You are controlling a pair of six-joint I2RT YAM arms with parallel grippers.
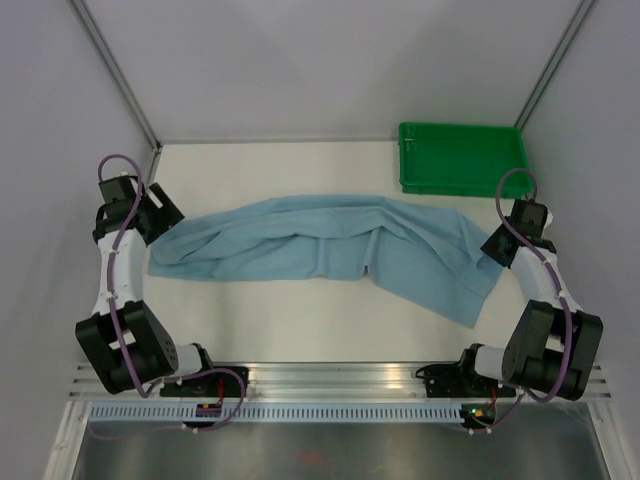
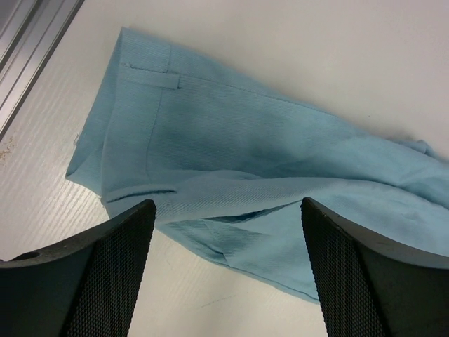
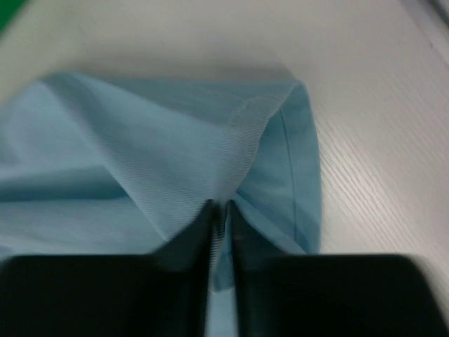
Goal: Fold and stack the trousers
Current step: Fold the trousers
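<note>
The left hand (image 1: 163, 216) hangs over the left end of the light sky-blue soft cloth trousers (image 1: 330, 245) and tilts down toward them. Its two black mesh-faced fingers (image 2: 112, 267) are spread wide with nothing between them. Its wrist view shows the waistband end below the gap, with a narrow belt loop (image 2: 149, 76) stitched flat. The right hand (image 1: 497, 248) leans in low at the opposite end, its dark fingers (image 3: 189, 239) pressed almost together and pinching a raised ridge of cloth near a hemmed leg opening. The trousers lie stretched across the middle of the white counter (image 1: 300, 325), rumpled in long soft folds. Their weave is finely ribbed, and the right end fans toward the near edge. A green rectangular plastic tray (image 1: 462, 160) with a raised rim sits at the far right corner, just beside the cloth's far edge.
</note>
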